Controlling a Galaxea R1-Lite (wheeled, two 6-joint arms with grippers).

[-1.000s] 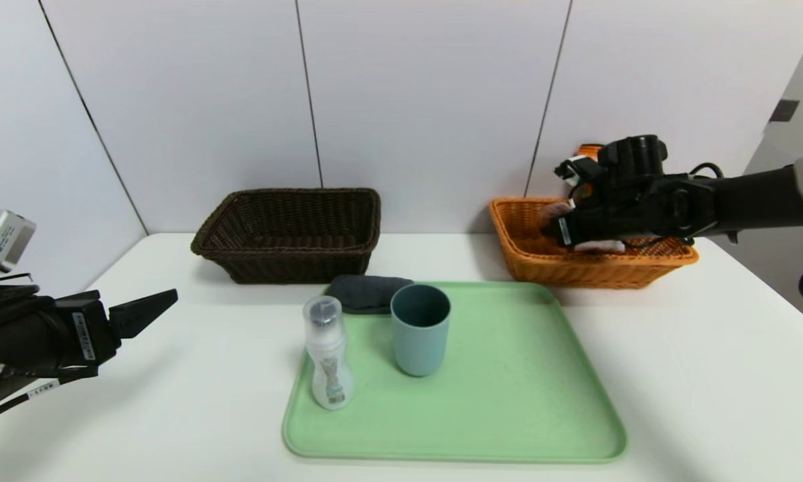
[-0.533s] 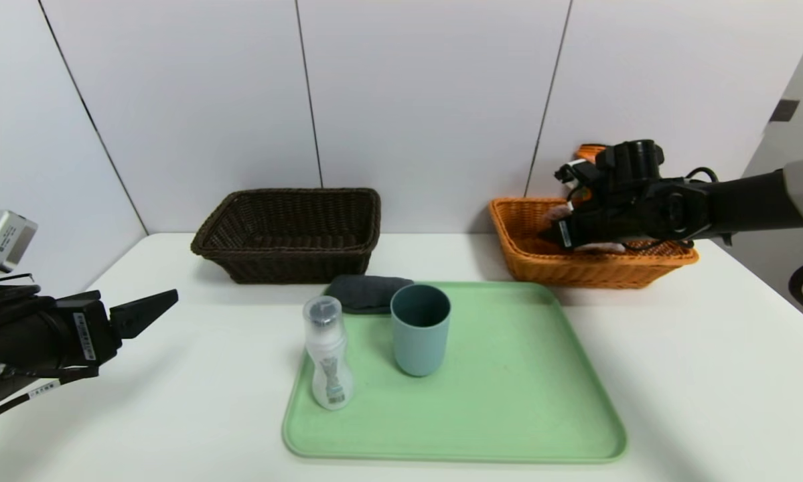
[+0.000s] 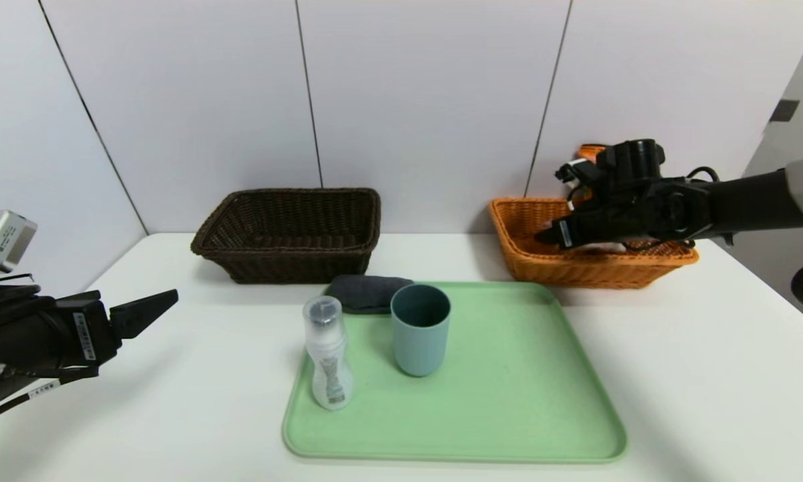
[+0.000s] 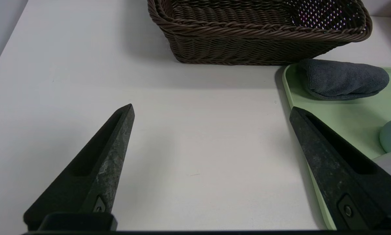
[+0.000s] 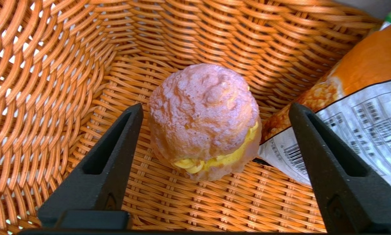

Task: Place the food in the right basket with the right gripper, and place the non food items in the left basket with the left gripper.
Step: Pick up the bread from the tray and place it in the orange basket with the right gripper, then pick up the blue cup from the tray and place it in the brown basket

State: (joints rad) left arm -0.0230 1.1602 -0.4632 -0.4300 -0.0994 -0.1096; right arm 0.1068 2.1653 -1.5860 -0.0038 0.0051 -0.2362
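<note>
A white table [image 3: 709, 348] stands against a pale panelled wall [image 3: 428, 100] crossed by thin dark seams.

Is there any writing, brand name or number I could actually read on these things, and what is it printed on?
None can be read.
Snack packet: a barcode and rows of small black print on its white back, too small to read.
Bottle: a printed picture low on its side, too blurred to tell.
Left tool: a white sticker behind it, illegible.
Right tool: a white sticker behind it, illegible.

Left pincer [image 4: 211, 111] spread wide over table [image 4: 198, 137], brown basket [image 4: 257, 36], grey cloth [image 4: 343, 78]
</note>
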